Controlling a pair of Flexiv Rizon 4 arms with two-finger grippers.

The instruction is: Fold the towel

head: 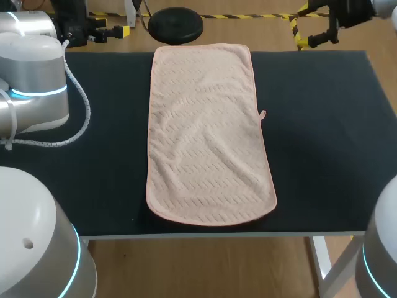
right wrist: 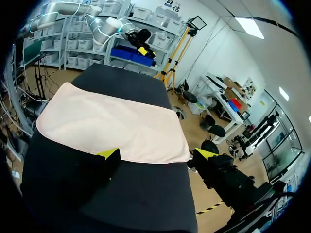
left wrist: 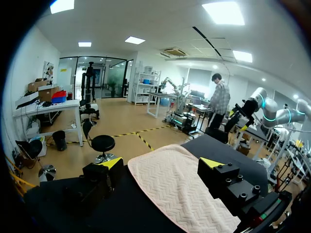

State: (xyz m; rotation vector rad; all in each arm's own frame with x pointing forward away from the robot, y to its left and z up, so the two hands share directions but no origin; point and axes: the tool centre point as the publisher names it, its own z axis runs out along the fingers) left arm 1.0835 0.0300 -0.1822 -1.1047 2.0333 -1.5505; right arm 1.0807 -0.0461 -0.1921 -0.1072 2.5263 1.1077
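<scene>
The pink towel [head: 208, 136] lies flat along the middle of the black table [head: 322, 124], running from the far edge to the near edge, with a small loop sticking out of its right side. The left gripper [left wrist: 160, 164] hangs by the far left corner, fingers spread wide and holding nothing. The right gripper [right wrist: 157, 154] is spread the same way by the far edge, right of the towel.
</scene>
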